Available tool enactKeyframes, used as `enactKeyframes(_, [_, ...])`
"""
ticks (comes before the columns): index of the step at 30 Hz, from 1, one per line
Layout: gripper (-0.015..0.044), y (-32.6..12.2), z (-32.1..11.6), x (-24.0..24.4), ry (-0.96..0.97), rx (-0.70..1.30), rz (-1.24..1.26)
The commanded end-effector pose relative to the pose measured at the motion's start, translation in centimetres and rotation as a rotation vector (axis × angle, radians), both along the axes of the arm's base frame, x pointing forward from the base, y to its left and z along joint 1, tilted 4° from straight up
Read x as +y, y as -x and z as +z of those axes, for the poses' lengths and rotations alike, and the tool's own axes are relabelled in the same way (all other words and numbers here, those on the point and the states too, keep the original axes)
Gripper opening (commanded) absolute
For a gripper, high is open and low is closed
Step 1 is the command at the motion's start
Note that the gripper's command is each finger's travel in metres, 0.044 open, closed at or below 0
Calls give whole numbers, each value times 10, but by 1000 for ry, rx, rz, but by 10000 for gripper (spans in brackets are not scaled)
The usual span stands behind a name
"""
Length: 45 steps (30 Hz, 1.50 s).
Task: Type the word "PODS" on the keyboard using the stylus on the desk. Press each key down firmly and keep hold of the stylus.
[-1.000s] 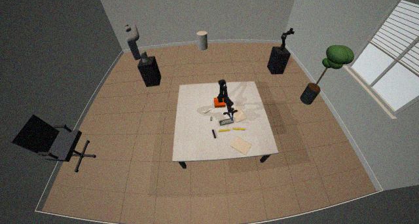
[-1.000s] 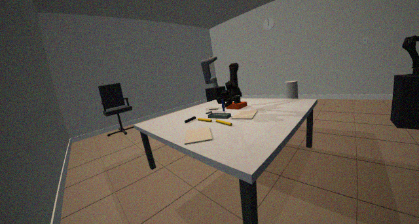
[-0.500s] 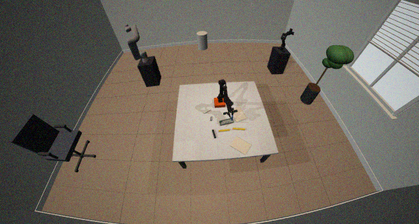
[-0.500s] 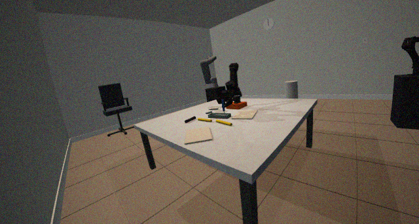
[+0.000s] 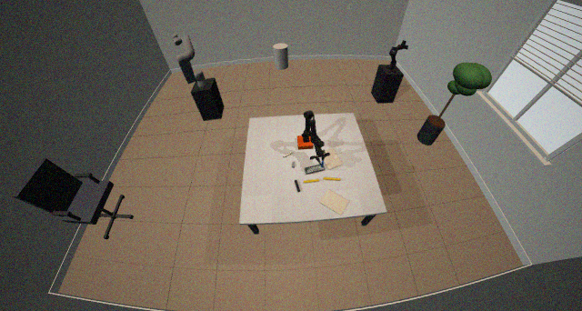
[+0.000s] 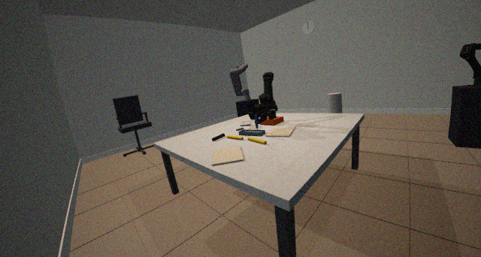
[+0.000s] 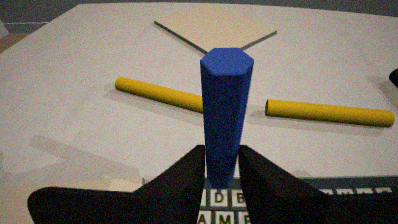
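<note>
The blue six-sided stylus (image 5: 323, 164) (image 6: 256, 121) (image 7: 226, 100) stands nearly upright. My gripper (image 5: 321, 157) (image 7: 221, 152) is shut on it, with one black fingertip on each side. The dark keyboard (image 5: 314, 169) (image 6: 252, 132) (image 7: 350, 184) with pale keys lies below the fingers. In the wrist view the stylus's lower end is just above the D key (image 7: 218, 197) in the picture. A key marked B is to its right, and A and M are in the row below. The fingers hide many other keys. I cannot tell whether the stylus touches a key.
Two yellow rods (image 5: 311, 181) (image 5: 332, 178) lie beyond the keyboard. A black rod (image 5: 297, 185) (image 6: 218, 137) lies beside them. One tan board (image 5: 334, 201) (image 6: 228, 155) (image 7: 215, 25) lies farther out, another (image 5: 335, 161) (image 6: 282, 131) beside the keyboard. A small grey item (image 5: 293, 165) lies nearby.
</note>
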<state>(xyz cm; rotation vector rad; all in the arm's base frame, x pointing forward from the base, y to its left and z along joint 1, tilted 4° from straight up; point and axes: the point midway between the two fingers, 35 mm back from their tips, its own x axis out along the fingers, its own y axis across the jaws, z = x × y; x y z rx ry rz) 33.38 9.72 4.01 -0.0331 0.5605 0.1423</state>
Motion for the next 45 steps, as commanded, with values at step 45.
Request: enactKeyframes(45, [81, 3, -17, -1, -1, 5, -5])
